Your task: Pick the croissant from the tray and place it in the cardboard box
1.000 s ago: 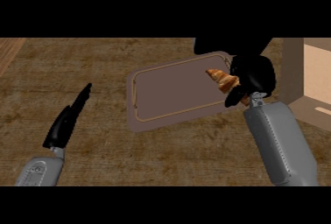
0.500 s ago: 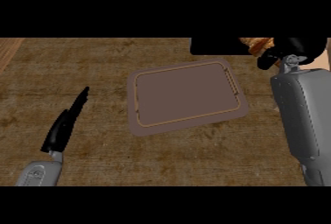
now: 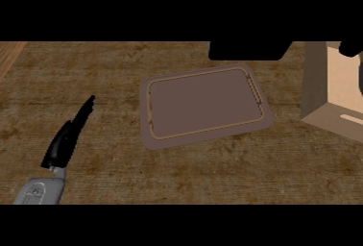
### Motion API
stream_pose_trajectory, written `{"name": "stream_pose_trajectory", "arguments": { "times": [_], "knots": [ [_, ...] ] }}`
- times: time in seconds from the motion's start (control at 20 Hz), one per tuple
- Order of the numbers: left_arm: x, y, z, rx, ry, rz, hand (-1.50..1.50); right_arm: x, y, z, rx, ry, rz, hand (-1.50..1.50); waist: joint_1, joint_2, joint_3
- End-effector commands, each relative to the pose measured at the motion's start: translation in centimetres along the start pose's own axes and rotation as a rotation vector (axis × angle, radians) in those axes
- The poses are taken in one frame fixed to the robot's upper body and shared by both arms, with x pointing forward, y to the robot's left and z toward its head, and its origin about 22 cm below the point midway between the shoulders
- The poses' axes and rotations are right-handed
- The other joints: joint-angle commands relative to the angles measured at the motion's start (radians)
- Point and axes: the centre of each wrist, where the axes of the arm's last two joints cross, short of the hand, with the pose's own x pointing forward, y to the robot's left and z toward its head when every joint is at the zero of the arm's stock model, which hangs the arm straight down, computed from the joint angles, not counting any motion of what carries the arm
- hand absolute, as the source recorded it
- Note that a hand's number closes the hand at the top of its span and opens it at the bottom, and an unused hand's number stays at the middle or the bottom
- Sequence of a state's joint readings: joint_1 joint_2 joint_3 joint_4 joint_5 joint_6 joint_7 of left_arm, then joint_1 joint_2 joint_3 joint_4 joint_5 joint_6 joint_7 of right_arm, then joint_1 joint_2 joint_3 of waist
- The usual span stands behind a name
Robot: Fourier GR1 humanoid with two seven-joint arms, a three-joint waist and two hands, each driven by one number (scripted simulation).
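The brown tray (image 3: 205, 106) lies in the middle of the counter with nothing on it. The croissant shows nowhere in the head view. The cardboard box (image 3: 332, 91) stands at the right edge, its open top facing up. Only a small black part of my right hand (image 3: 352, 48) shows, at the top right corner above the box; whatever it may hold is hidden. My left hand (image 3: 67, 139) rests open at the lower left, fingers straight and pointing up, well away from the tray.
A black object (image 3: 248, 50) sits at the top edge just beyond the tray's far side. A strip of lighter wood (image 3: 8, 55) runs along the counter's upper left corner.
My right hand carried the croissant from above the tray up and to the right over the box; its forearm has left the view. The left hand stayed still.
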State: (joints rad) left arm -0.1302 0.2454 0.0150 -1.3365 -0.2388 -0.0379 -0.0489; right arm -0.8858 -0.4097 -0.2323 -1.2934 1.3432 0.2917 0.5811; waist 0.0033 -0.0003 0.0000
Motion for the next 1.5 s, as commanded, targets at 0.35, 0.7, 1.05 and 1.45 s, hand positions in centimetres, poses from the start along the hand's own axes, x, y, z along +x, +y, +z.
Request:
{"name": "stream_pose_trajectory", "arguments": {
  "times": [0.35, 0.7, 1.05, 1.45],
  "knots": [
    [0.7, -1.0, -0.8, -0.003, -0.02, 0.008, 0.0, -10.3, 4.5, -5.8, 0.096, 0.138, 0.074, 1.5, 0.011, 0.009, 0.001],
    [0.9, -0.8, -0.2, -0.007, -0.03, -0.004, 0.0, -13.8, 6.9, -6.9, 0.45, 0.221, -0.094, -1.5, 0.02, 0.01, 0.001],
    [1.3, -0.8, -0.8, -0.021, -0.032, 0.005, 0.0, -14.3, 10.5, -5.8, 0.261, 0.079, -0.351, -1.5, 0.025, 0.015, 0.003],
    [0.1, -0.6, -0.2, -0.009, -0.023, -0.012, 0.0, -16.7, 10.3, -6.4, 0.111, 0.111, -0.788, -1.5, 0.021, 0.012, 0.003]
  ]
}}
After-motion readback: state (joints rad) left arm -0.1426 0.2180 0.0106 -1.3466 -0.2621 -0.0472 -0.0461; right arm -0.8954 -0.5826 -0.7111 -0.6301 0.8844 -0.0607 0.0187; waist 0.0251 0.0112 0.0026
